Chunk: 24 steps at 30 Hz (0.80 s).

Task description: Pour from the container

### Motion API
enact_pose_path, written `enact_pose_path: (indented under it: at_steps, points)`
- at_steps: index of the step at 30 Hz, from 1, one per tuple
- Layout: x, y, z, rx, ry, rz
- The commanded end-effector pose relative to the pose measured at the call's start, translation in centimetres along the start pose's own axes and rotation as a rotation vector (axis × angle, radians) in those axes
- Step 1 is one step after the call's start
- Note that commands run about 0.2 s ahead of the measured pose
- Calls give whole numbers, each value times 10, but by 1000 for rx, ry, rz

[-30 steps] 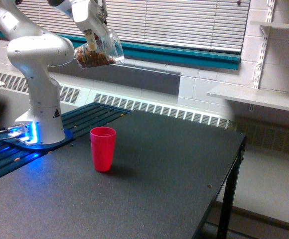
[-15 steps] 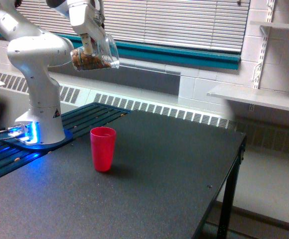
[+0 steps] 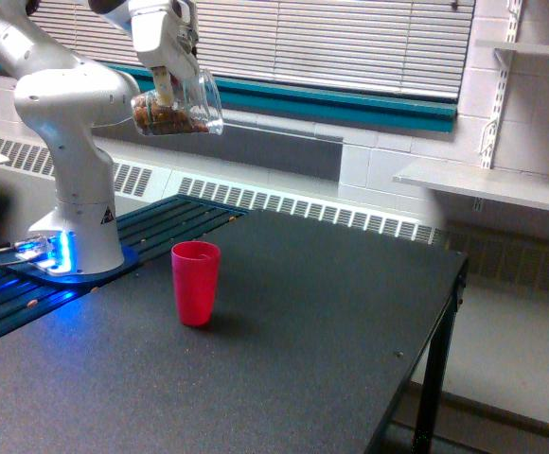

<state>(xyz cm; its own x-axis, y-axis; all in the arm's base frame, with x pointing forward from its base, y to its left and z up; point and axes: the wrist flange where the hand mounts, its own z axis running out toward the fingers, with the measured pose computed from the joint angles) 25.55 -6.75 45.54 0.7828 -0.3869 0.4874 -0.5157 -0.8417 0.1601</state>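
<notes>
The white, rounded robot arm (image 3: 66,104) is showing a small warning triangle, its base (image 3: 52,253) glowing blue.

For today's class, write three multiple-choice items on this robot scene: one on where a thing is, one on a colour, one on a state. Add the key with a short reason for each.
1. Where does the red cup stand?
A. On the dark table
B. On the wall shelf
C. In the robot's hand

2. What colour are the pieces inside the clear cup?
A. Green
B. Brown
C. White

3. How is the clear cup held by the hand?
A. Upright, mouth up
B. Upside down, empty
C. Tipped on its side, pieces still inside

Key:
1. A, since the red cup rests upright on the tabletop, near the arm's base.
2. B, since brown pieces show through the clear wall.
3. C, since the cup lies close to level, high above the table, with its mouth toward the exterior view's right and the pieces gathered inside.
</notes>
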Motion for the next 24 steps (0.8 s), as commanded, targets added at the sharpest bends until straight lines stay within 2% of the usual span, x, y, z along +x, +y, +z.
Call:
enact_pose_path:
  at_steps: [1,16,24]
  points:
    - [-12,-6,13,-17,-35,-46]
    - [-14,-12,22,-43,-53,-80]
    - [-16,-13,22,-56,-60,-94]
